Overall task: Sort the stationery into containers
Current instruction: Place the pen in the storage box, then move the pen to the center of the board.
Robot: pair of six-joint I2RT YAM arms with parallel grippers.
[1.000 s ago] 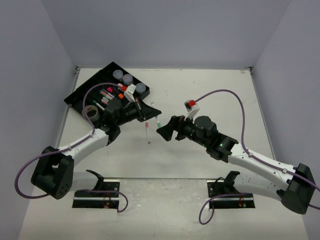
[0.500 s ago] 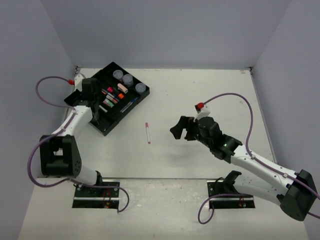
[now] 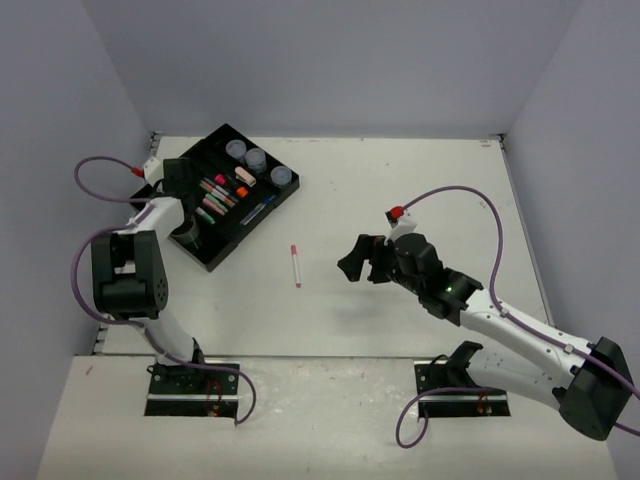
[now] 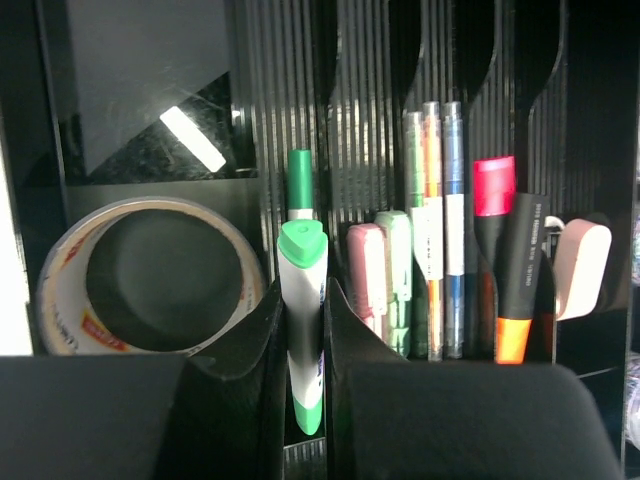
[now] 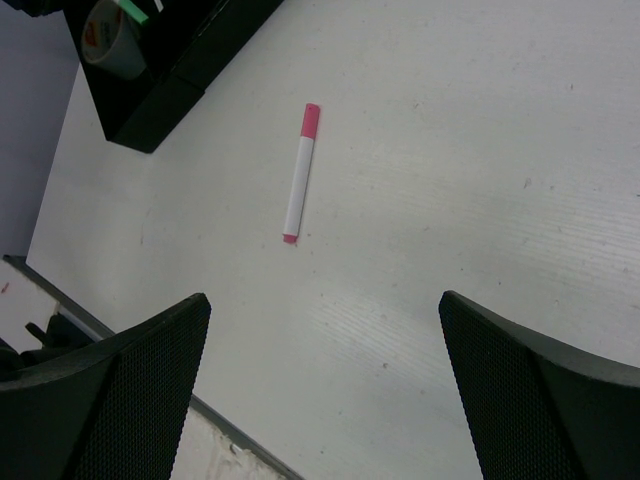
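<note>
My left gripper (image 4: pixel 302 308) is clamped on the green marker (image 4: pixel 302 250), lengthwise over the tray (image 4: pixel 140 90) beside the tape ring (image 4: pixel 60 275), apparently to line it up with a slot.

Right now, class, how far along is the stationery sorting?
Done: three jars, the tape ring and several pens sit in the black tray. In hand: the left end effector grips a green marker at a tray compartment. Left: one pink pen lies on the table, ahead of the open right end effector.
</note>
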